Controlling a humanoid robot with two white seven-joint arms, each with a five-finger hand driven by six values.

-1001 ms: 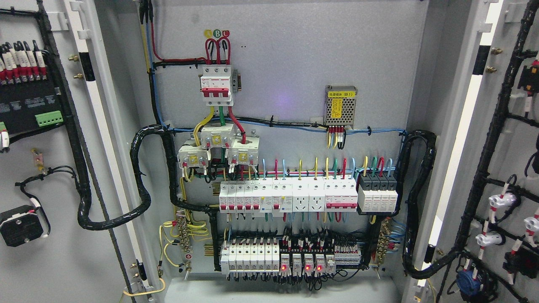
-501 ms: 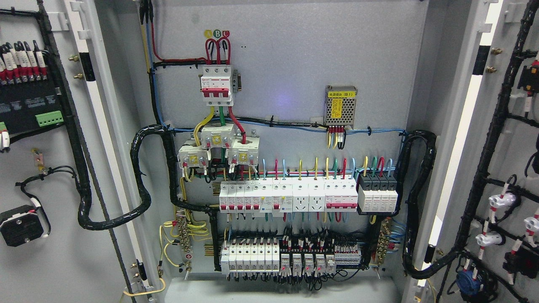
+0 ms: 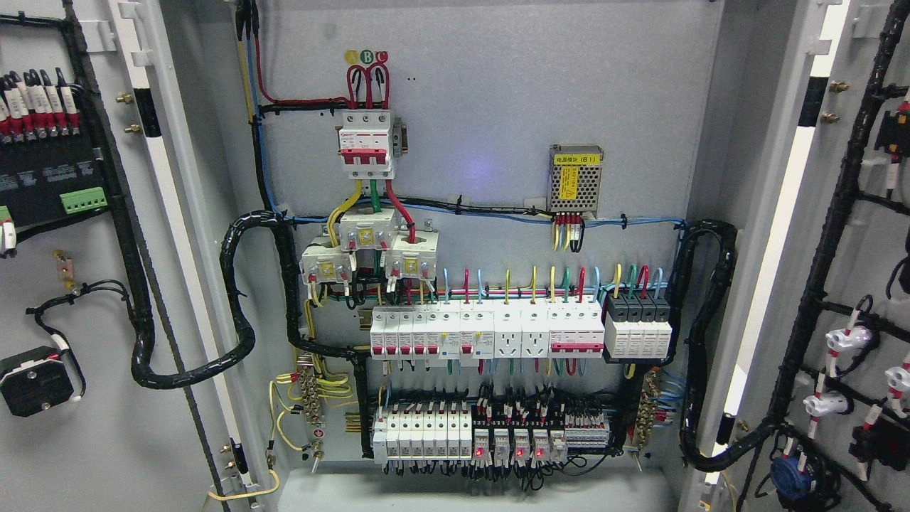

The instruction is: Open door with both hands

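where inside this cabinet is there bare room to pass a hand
Bare back panel above the yellow-labelled module, right of the top breaker. The cabinet floor is bare too. Crowded: the breaker rows and the relays below.

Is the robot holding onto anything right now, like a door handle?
It cannot be told: neither hand is in view. Both doors, left door and right door, already stand open.

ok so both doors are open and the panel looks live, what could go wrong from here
Red indicator lights glow on the bottom row, so the panel seems powered: a reach inside could touch exposed terminals. The black cable loom bridging to the left door could strain if that door swings wider. Neither hand is in view.
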